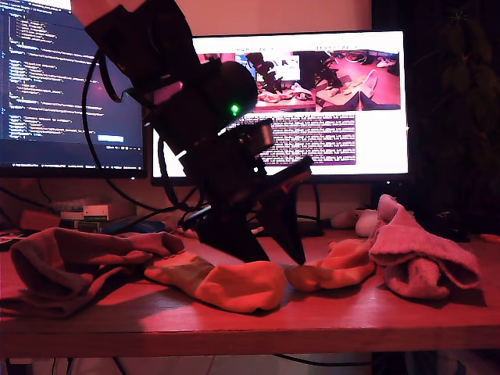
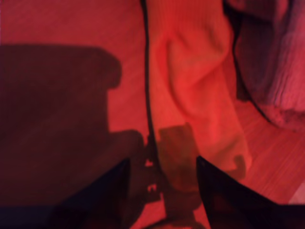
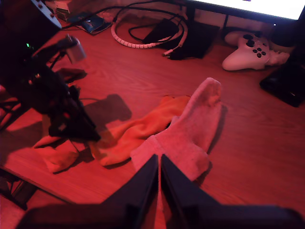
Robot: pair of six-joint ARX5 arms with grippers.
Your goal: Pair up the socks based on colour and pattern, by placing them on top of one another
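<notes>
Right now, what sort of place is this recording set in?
Probably a computer desk in a home or lab workspace: two lit monitors at the back, a wooden desktop, and a white game controller among cables.

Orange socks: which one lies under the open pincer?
The orange sock beside the pink sock; the other orange sock lies nearer the table's front edge.

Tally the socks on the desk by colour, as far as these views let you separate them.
Orange socks: 2
Pink socks: 2, it seems, stacked in one heap
Dark brownish socks: at least 1; the bunched heap may hide another
Total: at least 5
</notes>
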